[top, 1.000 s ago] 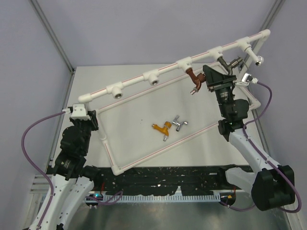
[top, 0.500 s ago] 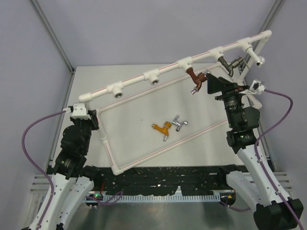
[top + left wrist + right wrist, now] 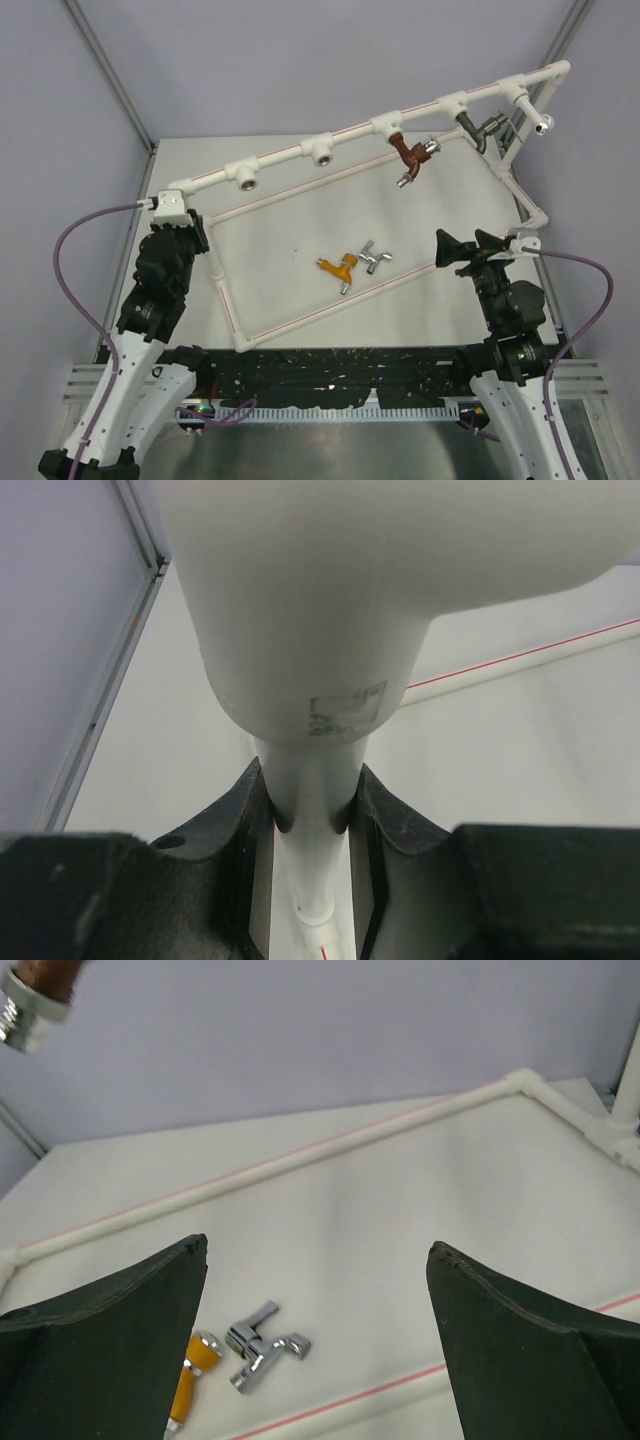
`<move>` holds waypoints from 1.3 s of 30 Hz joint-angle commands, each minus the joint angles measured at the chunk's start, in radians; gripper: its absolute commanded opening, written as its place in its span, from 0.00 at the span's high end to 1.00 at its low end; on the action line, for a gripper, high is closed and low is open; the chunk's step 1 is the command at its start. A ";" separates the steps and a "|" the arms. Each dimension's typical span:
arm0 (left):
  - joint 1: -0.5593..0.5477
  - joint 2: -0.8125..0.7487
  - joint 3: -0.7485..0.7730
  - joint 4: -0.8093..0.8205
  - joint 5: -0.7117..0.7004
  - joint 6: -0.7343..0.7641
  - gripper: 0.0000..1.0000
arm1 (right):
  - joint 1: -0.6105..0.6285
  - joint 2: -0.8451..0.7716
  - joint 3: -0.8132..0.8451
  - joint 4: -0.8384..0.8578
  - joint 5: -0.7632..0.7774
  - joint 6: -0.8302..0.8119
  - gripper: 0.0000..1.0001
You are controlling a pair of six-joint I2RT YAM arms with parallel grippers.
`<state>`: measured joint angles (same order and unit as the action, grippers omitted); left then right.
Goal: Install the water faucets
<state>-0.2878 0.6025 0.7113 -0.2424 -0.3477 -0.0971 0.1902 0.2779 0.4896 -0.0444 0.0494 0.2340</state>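
Observation:
The white pipe frame (image 3: 300, 153) stands tilted over the table. A red-brown water faucet (image 3: 409, 157) hangs from one socket of its upper bar, and a dark grey one (image 3: 478, 128) sits in the socket to its right. Orange (image 3: 338, 266) and silver (image 3: 375, 258) faucets lie loose on the table; the right wrist view shows them low down, silver (image 3: 262, 1348) beside orange (image 3: 190, 1372). My left gripper (image 3: 196, 236) is shut on the frame's left pipe (image 3: 310, 780). My right gripper (image 3: 467, 246) hangs open and empty (image 3: 318, 1248), right of the loose faucets.
Two sockets (image 3: 246, 176) (image 3: 319, 153) on the upper bar face forward on the left half. The frame's lower rail (image 3: 330, 305) runs below and beyond my right gripper's fingers. A metal post (image 3: 110, 80) rises at the back left.
My right gripper opened, let go of the red-brown faucet at its socket and drew back toward the near right. The left arm shifted the frame's left end slightly.

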 commanded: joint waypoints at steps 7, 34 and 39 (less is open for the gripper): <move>0.142 0.247 0.191 0.094 0.110 -0.045 0.97 | -0.001 -0.224 -0.075 -0.239 0.149 -0.079 0.05; 0.165 -0.765 -0.220 -0.080 0.041 -0.061 0.00 | 0.002 -0.459 0.018 -0.226 0.331 -0.297 0.05; 0.165 -0.851 -0.260 -0.070 0.039 -0.010 0.00 | 0.000 -0.457 0.000 -0.199 0.391 -0.286 0.05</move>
<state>-0.1284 0.0105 0.4641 -0.3328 -0.2905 -0.1505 0.1898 0.0051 0.5034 -0.3077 0.3569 -0.0502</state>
